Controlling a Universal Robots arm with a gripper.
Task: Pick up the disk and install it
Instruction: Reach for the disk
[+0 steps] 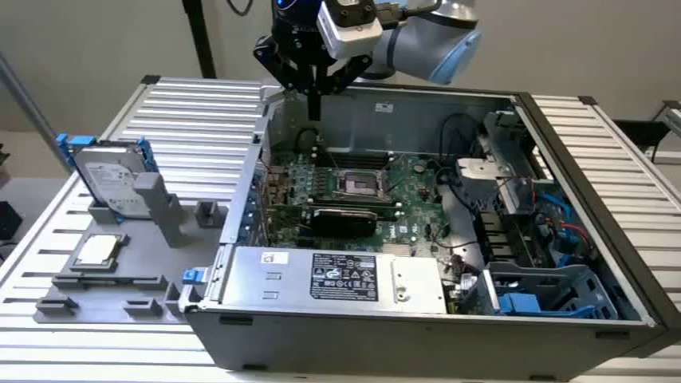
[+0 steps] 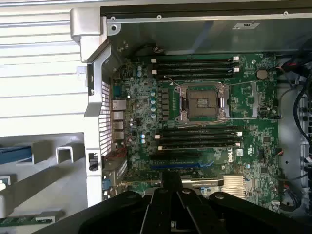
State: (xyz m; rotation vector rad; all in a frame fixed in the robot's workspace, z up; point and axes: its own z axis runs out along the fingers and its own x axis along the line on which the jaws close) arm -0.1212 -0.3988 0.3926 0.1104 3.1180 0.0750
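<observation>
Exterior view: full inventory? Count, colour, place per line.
table: 1, slatted silver, under everything
fixture: 1, grey, on table, exterior view's left
disk: 1, silver-grey in blue carrier, upright in fixture
CPU chip: 1, silver, flat on fixture, nearer than disk
computer case: 1, dark grey, open, centre
motherboard: 1, green, inside case
power supply: 1, silver, labelled, case's near side
drive cage: 1, blue, inside case, exterior view's right
arm: 1, grey with blue cap, above case
gripper: 1, black, shut, empty, over case's far wall
</observation>
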